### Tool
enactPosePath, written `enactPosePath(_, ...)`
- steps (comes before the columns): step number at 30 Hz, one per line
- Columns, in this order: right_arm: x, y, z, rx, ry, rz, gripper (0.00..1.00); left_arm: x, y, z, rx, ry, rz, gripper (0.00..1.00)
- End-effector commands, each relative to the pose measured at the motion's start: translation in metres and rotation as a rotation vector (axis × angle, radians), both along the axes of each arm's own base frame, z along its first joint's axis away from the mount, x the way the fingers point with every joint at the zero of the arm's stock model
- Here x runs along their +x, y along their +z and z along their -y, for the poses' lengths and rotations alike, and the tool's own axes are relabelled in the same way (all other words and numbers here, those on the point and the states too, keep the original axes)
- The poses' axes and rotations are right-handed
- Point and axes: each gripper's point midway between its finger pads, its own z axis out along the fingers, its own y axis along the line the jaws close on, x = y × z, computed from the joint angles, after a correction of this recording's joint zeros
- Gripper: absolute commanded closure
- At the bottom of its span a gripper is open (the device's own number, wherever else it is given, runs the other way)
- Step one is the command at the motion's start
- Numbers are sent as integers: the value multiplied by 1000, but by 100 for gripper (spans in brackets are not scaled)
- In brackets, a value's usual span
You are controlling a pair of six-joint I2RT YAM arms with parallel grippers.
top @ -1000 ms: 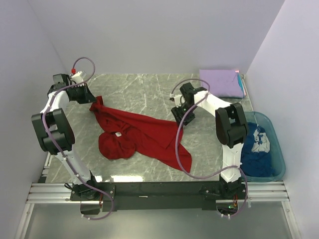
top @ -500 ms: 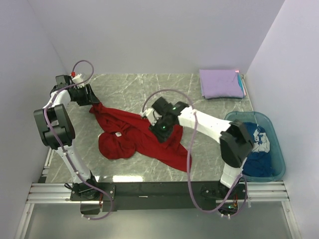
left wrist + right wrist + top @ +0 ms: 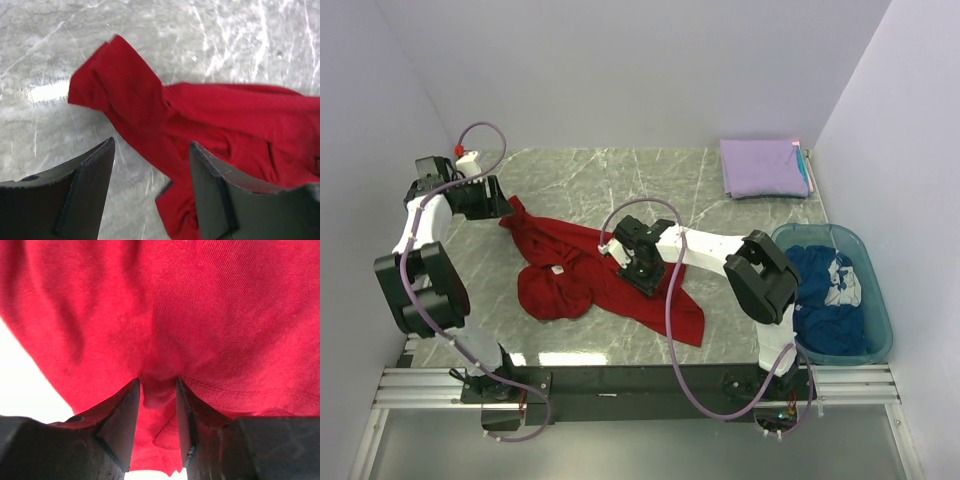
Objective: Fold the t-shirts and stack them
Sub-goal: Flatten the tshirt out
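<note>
Red t-shirt (image 3: 582, 278) lies crumpled and unfolded on the marble table (image 3: 620, 180), centre-left. One end trails toward the far-left corner; the other runs to the near edge, right of centre. A white neck label shows near its middle.

Right gripper (image 3: 642, 268) is down on the shirt's middle-right part. In the right wrist view the right gripper (image 3: 157, 385) has its fingers (image 3: 120, 425) narrow, with a raised ridge of red cloth (image 3: 200, 305) in the gap between them, not yet pinched.

Left gripper (image 3: 500, 204) sits just beside the shirt's far-left tip. In the left wrist view the left gripper (image 3: 150, 145) has its fingers (image 3: 90, 185) wide apart with nothing gripped. The shirt's corner (image 3: 125, 85) lies flat on the marble just past the tips.

Lavender t-shirt (image 3: 765, 167) is folded flat at the far-right corner, well apart from the red one.

Dark blue t-shirt (image 3: 825, 300), white print showing, is bunched inside the teal tub (image 3: 882, 325) at the right edge of the table.
</note>
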Motion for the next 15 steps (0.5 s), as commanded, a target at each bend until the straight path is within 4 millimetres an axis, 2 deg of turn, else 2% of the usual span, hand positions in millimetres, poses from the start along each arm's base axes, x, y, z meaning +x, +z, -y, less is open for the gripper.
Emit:
enactPosePath(1, 5, -11, 2, -20, -2, 36, 58, -18, 12, 9, 22, -63, 37, 34)
enactPosePath(3, 4, -13, 3, -24, -2, 35, 61, -26, 18, 11, 27, -74, 50, 34)
enactPosePath(4, 3, -15, 5, -30, -2, 30, 62, -31, 14, 13, 30, -81, 41, 34)
enactPosePath(5, 3, -16, 6, -31, -3, 35, 69, -34, 20, 15, 36, -90, 60, 34)
enactPosePath(7, 4, -12, 8, -30, -4, 52, 79, -45, 17, 19, 43, -118, 50, 37)
enactPosePath(8, 5, -8, 8, -23, -7, 58, 84, -50, 22, 21, 52, -132, 64, 37)
enactPosePath(13, 5, 37, 8, 47, 31, 119, 87, -77, 14, 21, 128, -179, 45, 37)
enactPosePath(15, 9, 51, 11, 62, 30, 126, 98, -84, 10, 24, 140, -213, 47, 37)
